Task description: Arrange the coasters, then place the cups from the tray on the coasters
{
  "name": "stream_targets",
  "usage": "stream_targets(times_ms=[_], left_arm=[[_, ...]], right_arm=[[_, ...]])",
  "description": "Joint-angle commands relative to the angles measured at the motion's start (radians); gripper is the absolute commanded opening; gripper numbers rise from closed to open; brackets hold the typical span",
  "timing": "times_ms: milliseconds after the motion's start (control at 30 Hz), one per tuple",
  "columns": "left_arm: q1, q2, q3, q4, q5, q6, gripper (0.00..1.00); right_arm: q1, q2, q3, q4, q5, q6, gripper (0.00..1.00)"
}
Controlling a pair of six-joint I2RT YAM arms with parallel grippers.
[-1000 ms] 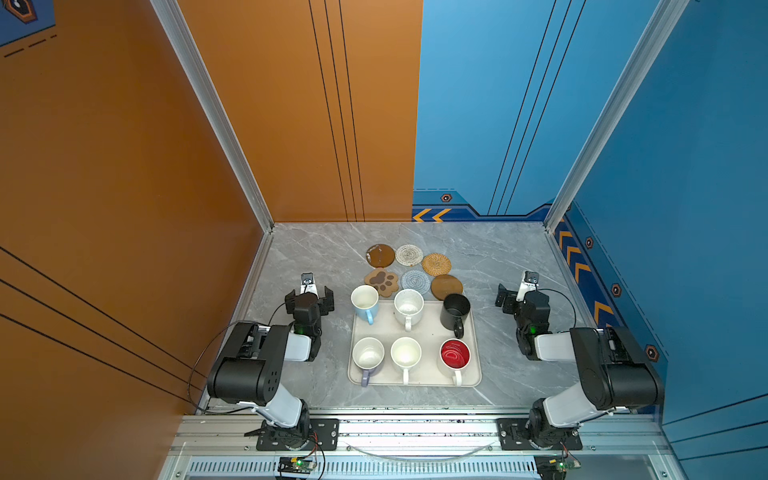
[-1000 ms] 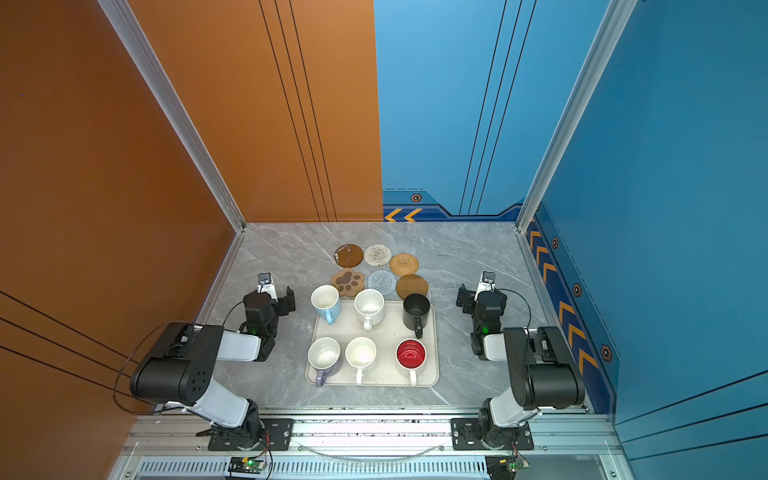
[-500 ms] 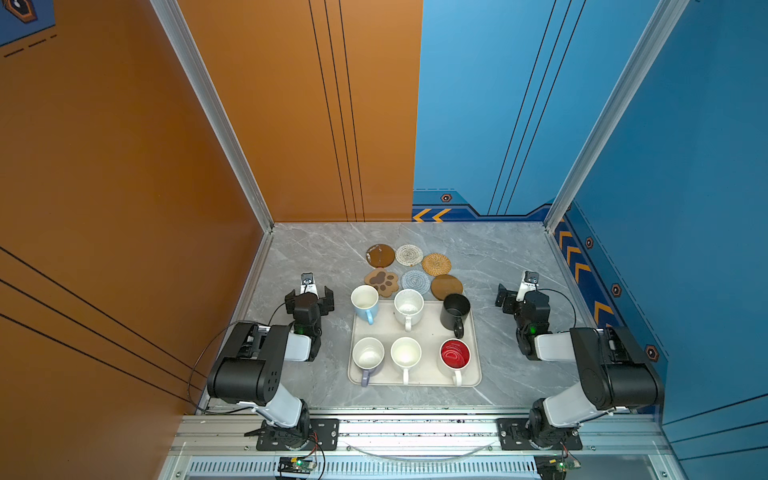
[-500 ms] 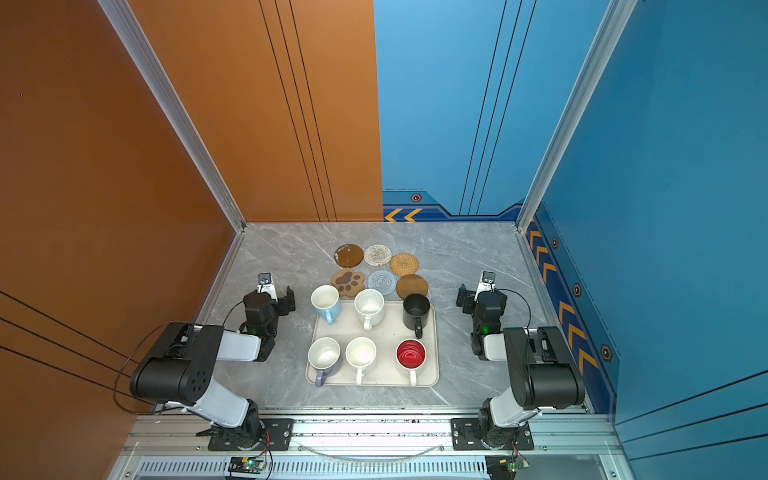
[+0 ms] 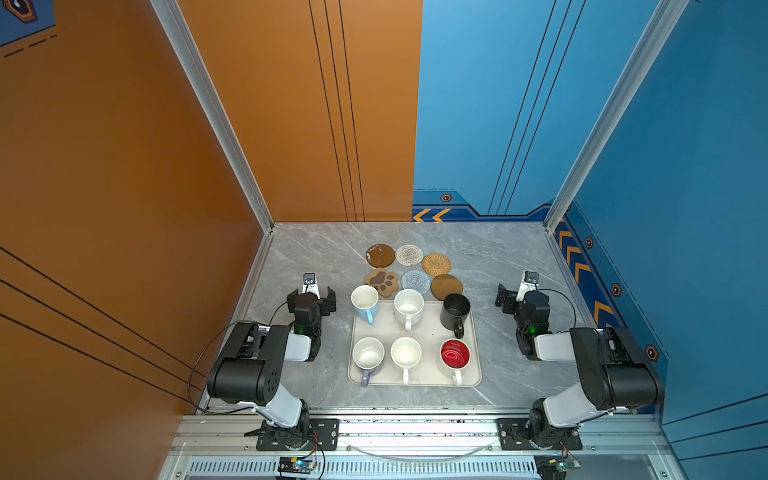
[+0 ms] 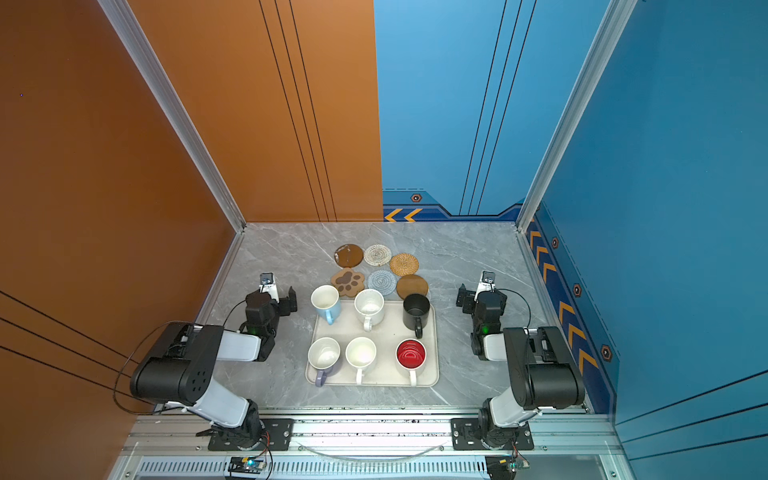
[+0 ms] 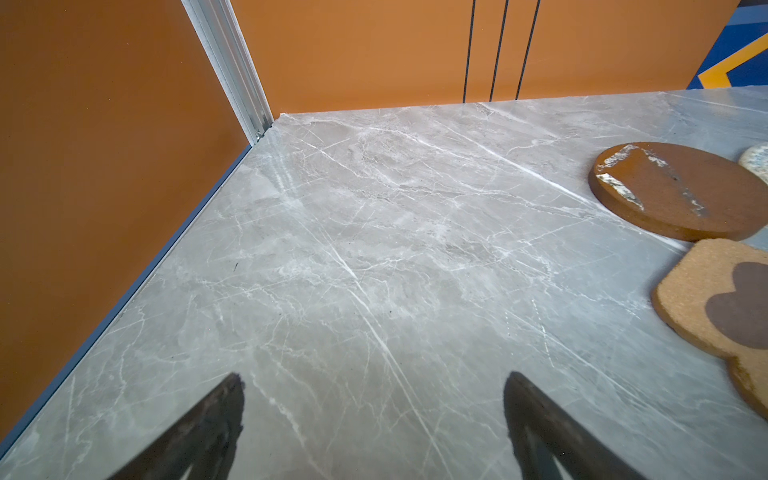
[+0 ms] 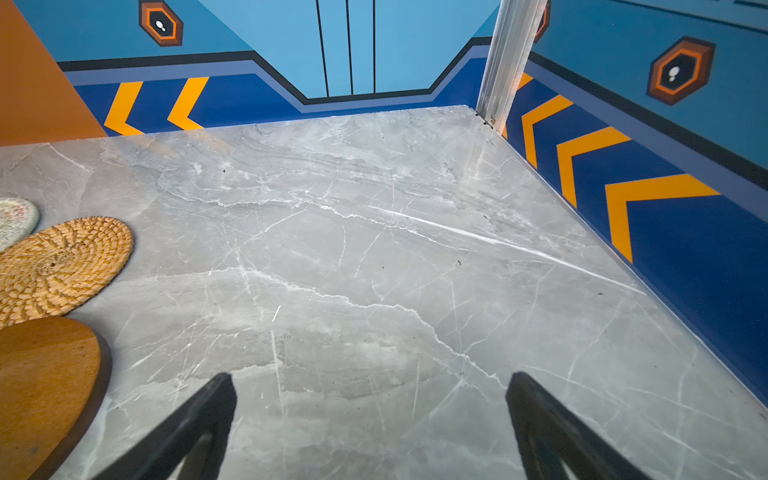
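Top views show you no change over the last second: six cups (image 5: 408,307) stand on the tray (image 5: 428,332), the coasters (image 5: 415,281) bunched just behind it, so arranging has not begun. Left wrist: the left tool (image 7: 374,378) stands apart and empty, paw coaster (image 7: 706,291) off to one side. Right wrist: the right tool (image 8: 370,378) stands apart, empty, rattan coaster (image 8: 58,266) near.
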Motion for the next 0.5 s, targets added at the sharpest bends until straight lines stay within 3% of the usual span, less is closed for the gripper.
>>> stream_targets(times_ms=[0, 467], left_arm=[[0.003, -0.011, 0.018, -0.013, 0.023, 0.010, 0.98], [0.003, -0.012, 0.017, -0.013, 0.023, 0.010, 0.98]], right_arm=[[0.007, 0.000, 0.006, 0.016, 0.023, 0.008, 1.00], [0.012, 0.001, 0.021, -0.014, -0.013, -0.012, 1.00]])
